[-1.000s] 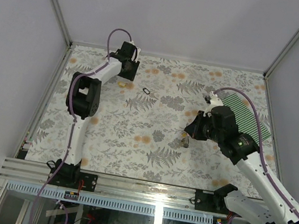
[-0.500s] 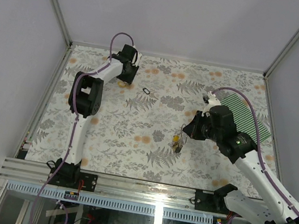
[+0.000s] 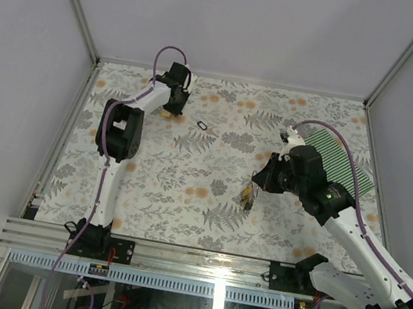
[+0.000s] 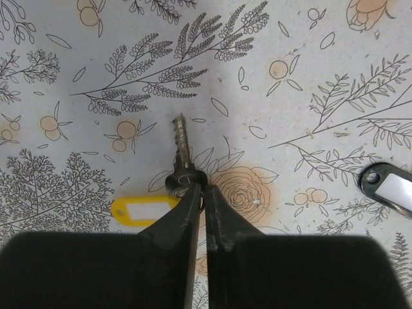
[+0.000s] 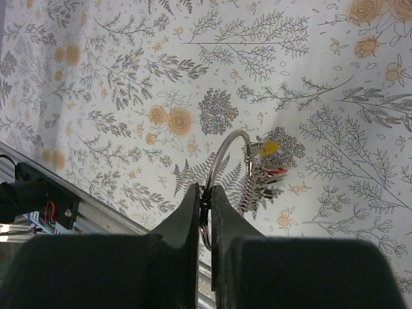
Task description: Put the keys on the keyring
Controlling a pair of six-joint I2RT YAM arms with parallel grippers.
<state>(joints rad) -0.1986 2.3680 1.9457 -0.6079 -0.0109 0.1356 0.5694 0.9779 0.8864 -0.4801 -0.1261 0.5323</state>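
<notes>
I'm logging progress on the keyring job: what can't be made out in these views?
- Left wrist view: the left gripper covers the silver key at its head, hiding its link to the yellow tag.
- Left wrist view: the black tag is cut off by the right edge.
- Right wrist view: the keys on the keyring bunch together; their number is unclear.
- Top view: that bunch is too small to read.
</notes>
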